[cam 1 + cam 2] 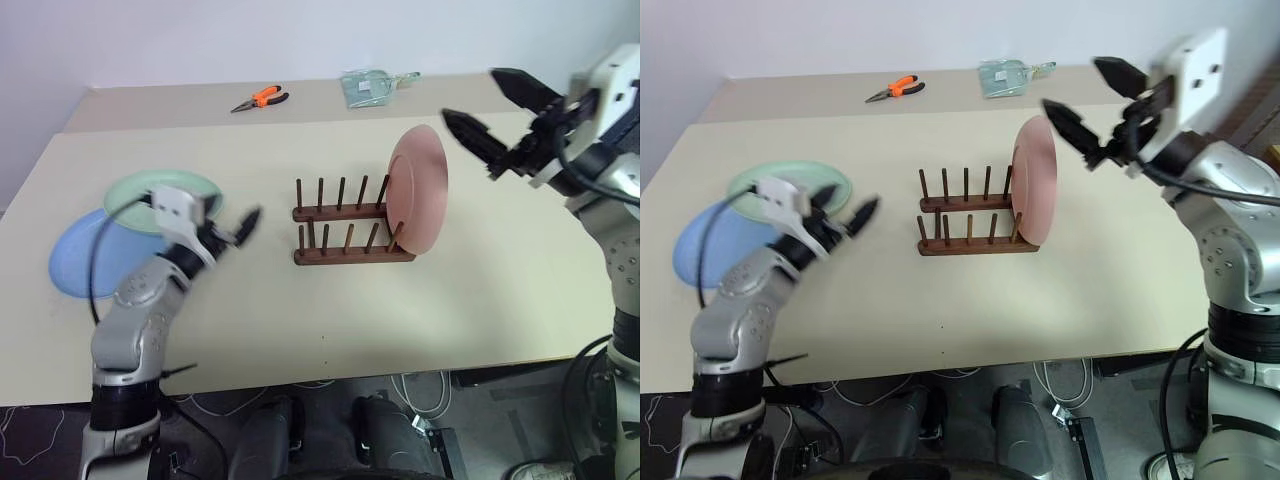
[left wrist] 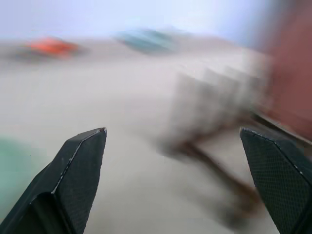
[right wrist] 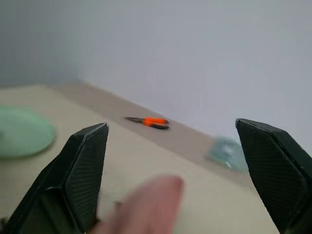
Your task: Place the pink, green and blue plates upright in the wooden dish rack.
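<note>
The bench point(image 1: 330, 320) carries the wooden dish rack point(image 1: 345, 232) near its middle. The salmon pink plate point(image 1: 417, 188) stands upright in the rack's right-end slot, pegs propping it. Green plate point(image 1: 140, 188) overlaps blue plate point(image 1: 85, 255), flat by the left edge, probably awaiting pickup. Right tool point(image 1: 490, 108) and left tool point(image 1: 232, 226) both gape wide, empty.

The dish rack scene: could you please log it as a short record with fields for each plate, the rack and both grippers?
pink plate: upright in the wooden dish rack, at its right end
green plate: flat on the table, left of the rack, overlapping the blue plate
blue plate: flat on the table, partly under the green one
left gripper: open, empty, beside the green plate
right gripper: open, empty, raised to the right of the pink plate
background: orange-handled pliers
</note>
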`<act>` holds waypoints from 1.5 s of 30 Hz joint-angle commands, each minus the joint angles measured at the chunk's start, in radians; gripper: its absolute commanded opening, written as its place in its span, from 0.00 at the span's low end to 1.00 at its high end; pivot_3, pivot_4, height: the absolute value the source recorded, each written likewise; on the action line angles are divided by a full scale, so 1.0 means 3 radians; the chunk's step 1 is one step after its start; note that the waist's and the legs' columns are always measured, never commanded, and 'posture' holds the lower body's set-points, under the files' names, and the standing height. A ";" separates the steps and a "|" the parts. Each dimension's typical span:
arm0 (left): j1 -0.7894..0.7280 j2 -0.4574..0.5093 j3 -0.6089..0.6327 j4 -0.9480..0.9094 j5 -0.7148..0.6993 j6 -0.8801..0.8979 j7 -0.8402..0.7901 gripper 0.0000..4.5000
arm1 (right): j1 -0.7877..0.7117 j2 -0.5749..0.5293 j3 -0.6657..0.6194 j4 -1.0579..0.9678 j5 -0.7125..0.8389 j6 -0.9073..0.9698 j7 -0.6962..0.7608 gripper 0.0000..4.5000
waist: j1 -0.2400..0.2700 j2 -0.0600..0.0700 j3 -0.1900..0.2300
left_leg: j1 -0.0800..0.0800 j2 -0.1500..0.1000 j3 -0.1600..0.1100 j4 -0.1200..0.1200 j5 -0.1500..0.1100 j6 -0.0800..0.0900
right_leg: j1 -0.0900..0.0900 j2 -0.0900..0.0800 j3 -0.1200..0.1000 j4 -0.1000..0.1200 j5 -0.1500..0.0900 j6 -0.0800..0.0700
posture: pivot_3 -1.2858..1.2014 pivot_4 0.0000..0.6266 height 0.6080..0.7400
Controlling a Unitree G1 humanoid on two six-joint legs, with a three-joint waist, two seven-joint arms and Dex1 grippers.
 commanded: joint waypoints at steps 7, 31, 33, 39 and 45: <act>-0.0511 -0.0203 0.1009 0.0033 0.0043 0.0625 0.1620 1.00 | 0.0055 0.0416 0.0843 -0.0385 -0.0434 -0.0208 0.0400 0.95 | 0.0058 -0.0024 0.0004 | -0.0004 -0.0001 0.0000 0.0007 -0.0002 0.0001 | 0.0004 -0.0002 -0.0004 -0.0003 0.0010 0.0018 | 0.52 0.24 1.00; -0.1027 -0.0347 0.1353 0.0403 -0.1020 0.1025 0.1572 0.01 | 0.0323 0.0705 0.0978 -0.0525 -0.0843 -0.0152 0.0476 1.00 | 0.0086 -0.0042 0.0005 | -0.0004 -0.0003 0.0000 0.0006 0.0003 -0.0027 | 0.0002 -0.0002 -0.0009 -0.0002 0.0011 0.0018 | 0.52 0.24 1.00; -0.1023 -0.0319 0.1106 0.0200 -0.1013 0.1030 0.1415 0.01 | 0.0246 0.0677 0.1081 -0.0477 -0.1077 -0.0285 0.0476 1.00 | 0.0084 -0.0042 0.0005 | -0.0004 -0.0003 0.0000 0.0005 0.0003 -0.0028 | 0.0002 -0.0003 -0.0010 -0.0002 0.0011 0.0018 | 0.52 0.24 1.00; -0.1238 -0.0269 0.0424 -0.0244 -0.0992 0.1276 0.1331 0.01 | -0.0141 0.0652 0.1581 -0.0128 -0.2027 -0.1024 0.0544 1.00 | 0.0068 -0.0041 0.0004 | -0.0003 -0.0005 0.0001 0.0005 0.0005 -0.0031 | 0.0001 -0.0003 -0.0010 -0.0001 0.0011 0.0017 | 0.52 0.24 1.00; -0.1552 -0.0368 0.0244 -0.0360 -0.1172 0.1523 0.1458 0.01 | -0.0465 0.0803 0.1881 0.0459 -0.2776 -0.1578 0.0381 1.00 | 0.0039 -0.0042 0.0005 | -0.0002 -0.0005 0.0001 0.0004 0.0009 -0.0036 | 0.0001 0.0000 -0.0010 0.0000 0.0011 0.0017 | 0.52 0.24 1.00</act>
